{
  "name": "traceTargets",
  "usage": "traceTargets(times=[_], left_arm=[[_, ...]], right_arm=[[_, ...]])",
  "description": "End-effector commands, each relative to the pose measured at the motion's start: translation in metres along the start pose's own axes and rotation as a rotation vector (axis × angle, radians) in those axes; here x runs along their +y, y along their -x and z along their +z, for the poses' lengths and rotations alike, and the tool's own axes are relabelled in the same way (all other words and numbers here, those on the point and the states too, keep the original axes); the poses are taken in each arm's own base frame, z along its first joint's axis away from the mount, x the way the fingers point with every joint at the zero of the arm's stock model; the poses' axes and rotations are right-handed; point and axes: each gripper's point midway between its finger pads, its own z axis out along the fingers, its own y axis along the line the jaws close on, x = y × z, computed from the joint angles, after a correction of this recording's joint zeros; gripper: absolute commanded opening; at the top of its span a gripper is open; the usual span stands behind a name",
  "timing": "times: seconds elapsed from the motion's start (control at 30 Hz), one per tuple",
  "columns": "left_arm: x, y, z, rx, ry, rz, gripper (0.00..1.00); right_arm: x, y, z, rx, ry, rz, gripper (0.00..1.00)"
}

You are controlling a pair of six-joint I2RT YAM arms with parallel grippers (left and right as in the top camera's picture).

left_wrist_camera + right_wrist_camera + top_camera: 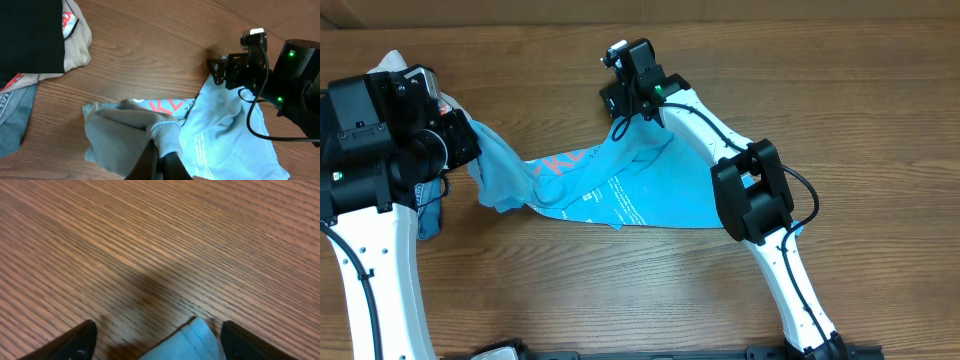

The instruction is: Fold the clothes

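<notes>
The clothes, a light sky-blue T-shirt with red lettering and white print, lie stretched across the middle of the table. My left gripper holds the shirt's bunched left end high above the wood. In the left wrist view this gripper is shut on the shirt's ribbed edge. My right gripper stands over the shirt's far corner. In the right wrist view its jaws are wide open, with the corner lying on the wood between them, nearer the right finger.
A pile lies at the table's left behind the left arm: a black garment, a beige garment and blue jeans. The right arm reaches across the shirt's right side. Bare wood lies all round the shirt.
</notes>
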Motion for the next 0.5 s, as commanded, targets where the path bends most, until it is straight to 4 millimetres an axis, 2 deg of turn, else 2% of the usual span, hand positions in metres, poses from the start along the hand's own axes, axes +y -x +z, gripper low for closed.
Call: traceTargets(times=[0.0,0.3,0.47], left_arm=[[-0.002,0.000,0.001,0.006,-0.016,0.024,0.04],[-0.002,0.000,0.001,0.006,-0.016,0.024,0.04],[-0.002,0.000,0.001,0.006,-0.016,0.024,0.04]], right_arm=[[-0.006,0.002,0.002,-0.005,-0.017,0.026,0.76],[-0.007,-0.012,0.008,0.027,-0.017,0.027,0.75],[-0.006,-0.029,0.021,0.064,-0.016,0.027,0.75]])
